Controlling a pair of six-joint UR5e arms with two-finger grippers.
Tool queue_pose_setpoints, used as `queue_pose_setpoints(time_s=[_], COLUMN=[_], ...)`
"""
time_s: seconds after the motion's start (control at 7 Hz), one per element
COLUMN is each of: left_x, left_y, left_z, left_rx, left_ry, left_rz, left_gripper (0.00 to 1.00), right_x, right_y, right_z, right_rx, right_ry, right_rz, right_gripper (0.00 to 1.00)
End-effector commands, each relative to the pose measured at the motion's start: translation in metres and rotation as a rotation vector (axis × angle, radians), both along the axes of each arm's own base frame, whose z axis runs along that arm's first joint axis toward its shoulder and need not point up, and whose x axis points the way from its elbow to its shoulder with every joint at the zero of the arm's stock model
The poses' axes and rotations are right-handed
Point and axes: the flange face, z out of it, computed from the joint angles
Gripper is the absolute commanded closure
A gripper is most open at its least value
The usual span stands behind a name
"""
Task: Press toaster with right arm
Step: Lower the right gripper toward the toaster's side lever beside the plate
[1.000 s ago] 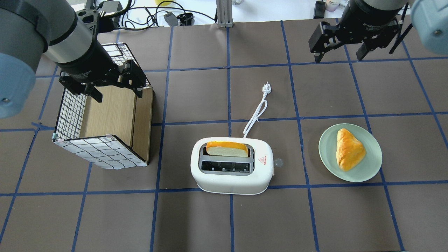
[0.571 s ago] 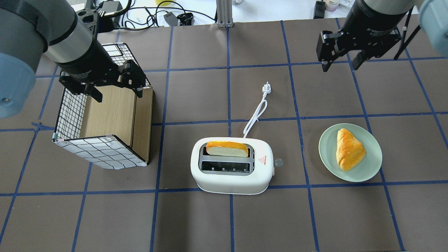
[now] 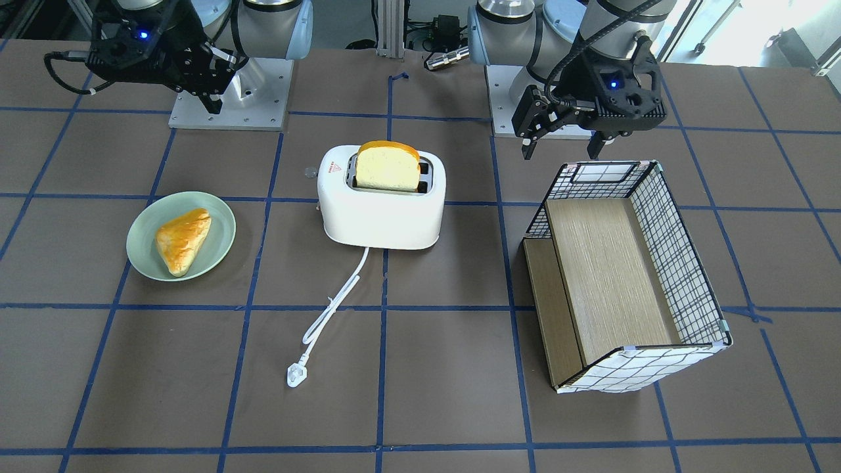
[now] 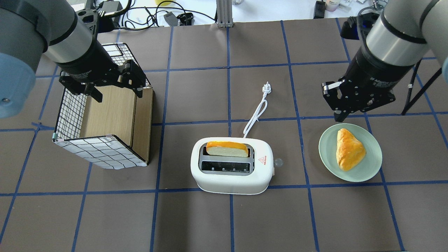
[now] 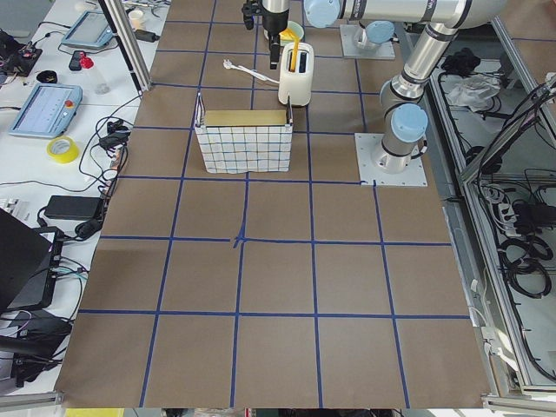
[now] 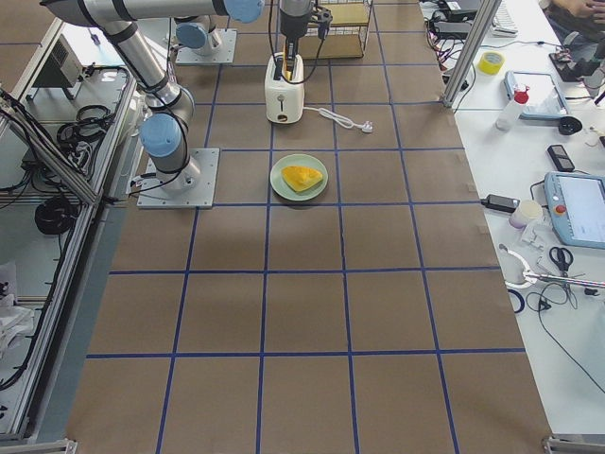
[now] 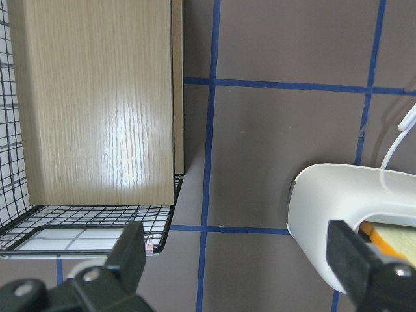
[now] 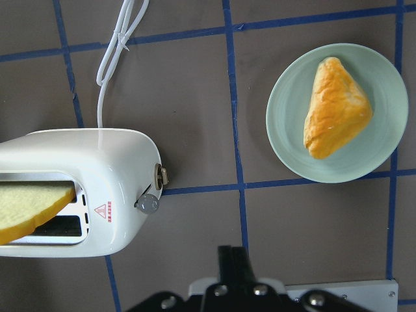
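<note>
The white toaster (image 4: 231,175) stands mid-table with a bread slice (image 4: 227,148) upright in its far slot. It also shows in the front view (image 3: 381,210) and the right wrist view (image 8: 78,162). Its small grey lever knob (image 4: 278,162) sticks out of the end facing the plate, and shows in the right wrist view (image 8: 148,204). My right gripper (image 4: 344,113) hangs in the air, shut and empty, to the right of the toaster and just beyond the plate; its fingers (image 8: 232,260) are together. My left gripper (image 4: 119,92) is open and empty over the basket.
A pale green plate (image 4: 371,171) with a golden pastry (image 4: 349,148) sits right of the toaster. A wire basket with wooden boards (image 4: 101,150) lies on its side at the left. The white cord and plug (image 4: 266,87) trail beyond the toaster.
My right gripper has moved from the far right of the table toward the plate and has closed its fingers. The left arm, toaster and plate have not moved.
</note>
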Motion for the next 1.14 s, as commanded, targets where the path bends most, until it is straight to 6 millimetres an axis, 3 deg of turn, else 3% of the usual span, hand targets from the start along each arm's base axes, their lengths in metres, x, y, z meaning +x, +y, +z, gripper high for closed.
queue_pose_setpoints(time_s=[0.0,0.57,1.0], left_x=[0.000,0.000,0.000], left_y=[0.000,0.000,0.000], left_z=[0.000,0.000,0.000], left_rx=[0.001,-0.001,0.001], left_ry=[0.000,-0.001,0.000], left_rz=[0.000,0.000,0.000], left_gripper=[0.00,0.00,0.00], right_x=[0.001,0.007,0.021], right_y=[0.012,0.026,0.037], right_z=[-0.053,-0.142,-0.160], right_rx=[-0.090,-0.169,-0.113], right_ry=[-0.010,-0.082,-0.216], right_rz=[0.026,0.029,0.022], right_gripper=[1.00,1.00,1.00])
